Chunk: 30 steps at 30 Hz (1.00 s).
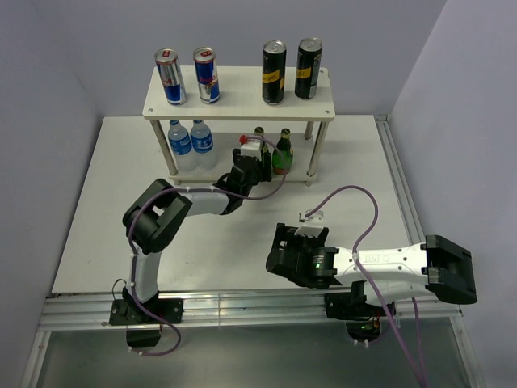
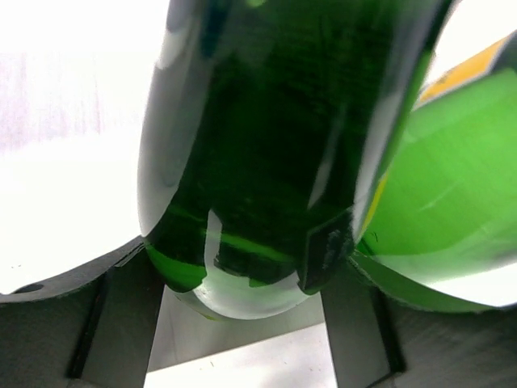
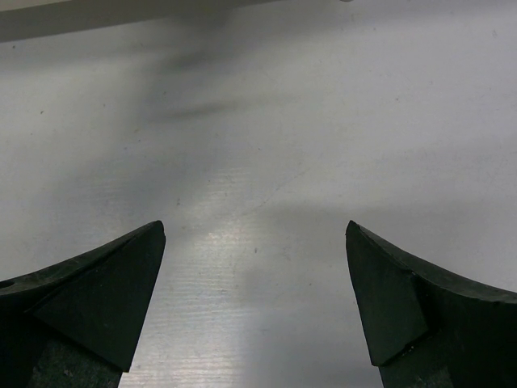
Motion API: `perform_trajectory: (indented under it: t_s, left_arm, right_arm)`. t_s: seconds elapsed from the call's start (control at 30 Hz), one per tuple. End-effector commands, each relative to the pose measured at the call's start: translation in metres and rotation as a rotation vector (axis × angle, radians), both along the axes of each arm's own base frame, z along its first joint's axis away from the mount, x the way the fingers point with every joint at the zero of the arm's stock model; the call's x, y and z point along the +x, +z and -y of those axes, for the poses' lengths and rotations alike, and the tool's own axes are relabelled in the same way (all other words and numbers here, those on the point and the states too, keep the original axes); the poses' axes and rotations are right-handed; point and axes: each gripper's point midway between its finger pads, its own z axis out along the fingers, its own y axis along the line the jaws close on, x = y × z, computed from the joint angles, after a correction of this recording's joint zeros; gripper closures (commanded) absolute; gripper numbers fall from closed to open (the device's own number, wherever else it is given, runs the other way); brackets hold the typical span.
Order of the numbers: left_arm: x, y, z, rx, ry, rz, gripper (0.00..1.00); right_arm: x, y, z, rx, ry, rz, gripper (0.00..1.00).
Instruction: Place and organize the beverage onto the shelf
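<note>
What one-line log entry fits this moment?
left pincer: opening around dark green glass bottle, at lower tier of beige two-tier wooden shelf, beside second green bottle | right pincer: open, over white table

The shelf (image 1: 238, 103) stands on a white table (image 1: 105, 234), cans (image 1: 208, 75) atop.

From above, the left hand (image 1: 255, 159) sits right over the green bottle (image 1: 259, 134), so only its neck pokes out and the fingertips are out of sight. Wrist cam: that bottle's top runs off the frame, and the second green bottle (image 2: 452, 210) gets chopped by the right edge. Labels on the black cans (image 1: 273, 77) are too tiny to read.
</note>
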Motion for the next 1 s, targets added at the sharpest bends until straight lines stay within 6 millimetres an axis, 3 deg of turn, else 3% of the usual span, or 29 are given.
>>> perform_trajectory:
  t_s: [0.0,0.3,0.73,0.97]
  left_arm:
    - [-0.001,0.052,0.013,-0.106,-0.014,0.120,0.26]
    - [-0.007,0.049,0.015,-0.083,-0.010,0.121,0.02]
    - [-0.021,0.056,-0.004,-0.077,0.044,0.126,0.01]
    - [-0.047,0.053,-0.020,-0.084,0.052,0.099,0.01]
  right_arm:
    - [0.006,0.017,-0.005,0.045,-0.034,0.055,0.00]
    - [0.005,0.016,-0.004,0.044,-0.039,0.053,0.00]
    - [0.004,0.014,-0.006,0.039,-0.035,0.052,0.00]
    - [0.002,0.017,-0.008,0.039,-0.035,0.054,0.00]
